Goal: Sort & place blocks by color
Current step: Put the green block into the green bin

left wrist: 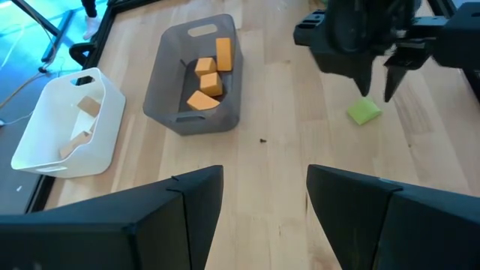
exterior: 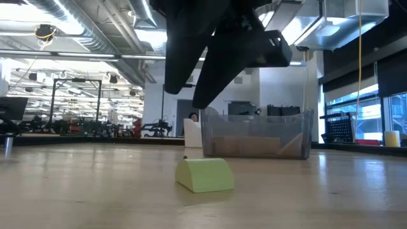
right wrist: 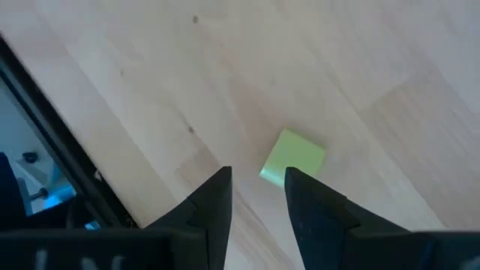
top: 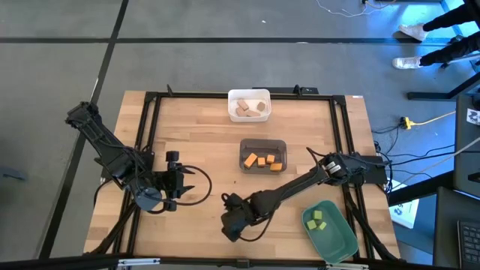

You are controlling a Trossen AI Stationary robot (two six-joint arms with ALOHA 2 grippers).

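One light green block (exterior: 205,175) rests flat on the bare table near its near edge; it also shows in the left wrist view (left wrist: 364,112) and the right wrist view (right wrist: 294,157). My right gripper (right wrist: 257,184) hangs open just above it, pointing down, with clear air between fingers and block in the low view. In the high view the right gripper (top: 233,221) hides that block. My left gripper (left wrist: 262,202) waits open over the table's left half (top: 180,181). Orange blocks (top: 262,160) lie in the dark grey bin, tan blocks (top: 249,109) in the white bin, green blocks (top: 316,220) in the green bin.
The dark grey bin (top: 244,146) stands at the table's middle, the white bin (top: 232,96) at the far edge, and the green bin (top: 341,238) at the near right corner. A black frame runs along the table edges. Bare wood lies between the two grippers. A person's feet show beyond the far right corner.
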